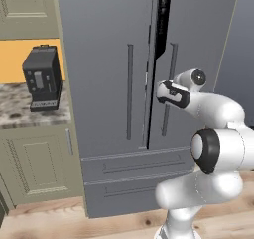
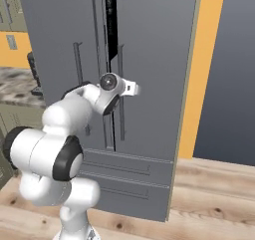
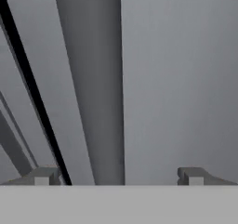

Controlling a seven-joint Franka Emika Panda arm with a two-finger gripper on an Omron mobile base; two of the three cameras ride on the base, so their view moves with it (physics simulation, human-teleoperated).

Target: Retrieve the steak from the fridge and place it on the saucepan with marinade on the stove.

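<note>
A: How does the end effector (image 3: 118, 176) stand?

B: Released, holding nothing. In the hand view its two fingertips (image 3: 42, 175) sit wide apart at the bottom, with grey fridge (image 1: 106, 59) door surface between them.

A: How near the fridge is it?

B: Right up at the front. In the left base view the hand is by the right door's bar handle (image 1: 168, 89), at about mid-height of the doors. I cannot tell whether a finger touches the handle. In the hand view a broad grey vertical band, probably that handle, runs up between the fingertips, nearer the left one.

A: Are the doors shut?

B: Yes. The right door (image 2: 149, 60) is shut: the dark strip at its edge is a black control panel, with a thin seam below it. The hand view shows the seam as a thin black line slanting across the left side. The left door (image 1: 99, 69) looks flush, its own handle (image 1: 130, 91) untouched.

A: And the steak?

B: Whatever is behind the doors is hidden.

A: What lies further out?

B: Two wide drawers (image 1: 134, 176) under the doors. Left of the fridge, a dark coffee machine (image 1: 42, 77) stands on a marbled countertop (image 1: 15, 111) over pale green cabinets (image 1: 34, 166), against an orange wall (image 1: 12, 59). Wooden floor (image 2: 209, 204) below.
</note>
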